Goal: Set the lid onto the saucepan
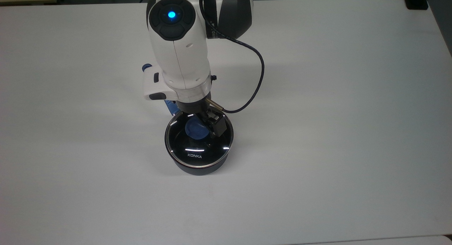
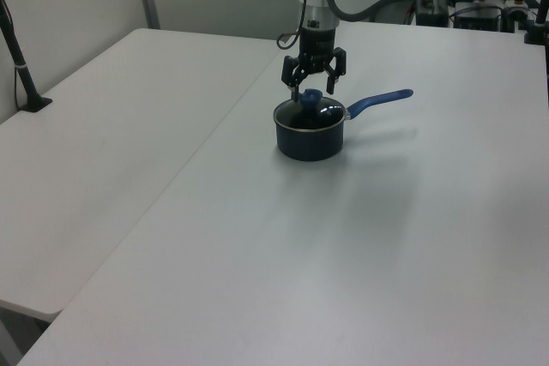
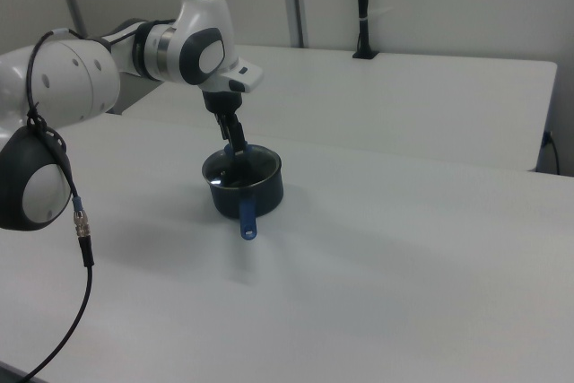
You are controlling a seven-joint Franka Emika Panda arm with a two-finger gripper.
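The clear glass lid [image 1: 197,148] with its blue knob [image 1: 195,131] lies flat on the black saucepan [image 1: 199,169], rim on rim. In the left view the lid [image 2: 310,114] covers the saucepan [image 2: 309,139], whose blue handle [image 2: 380,100] points to the left view's right. My gripper [image 1: 201,121] hangs around the knob, open, with its fingers [image 2: 293,83] spread to either side and not gripping it. The right view has the gripper [image 3: 235,148] over the saucepan [image 3: 265,193], with the handle [image 3: 247,217] pointing toward the camera.
The arm's black cable [image 1: 256,82] loops to the top view's right of the pan. A black clamped post [image 2: 21,66] stands at the left view's left edge, and another post [image 3: 361,6] at the back of the right view. White tabletop [image 1: 335,132] surrounds the pan.
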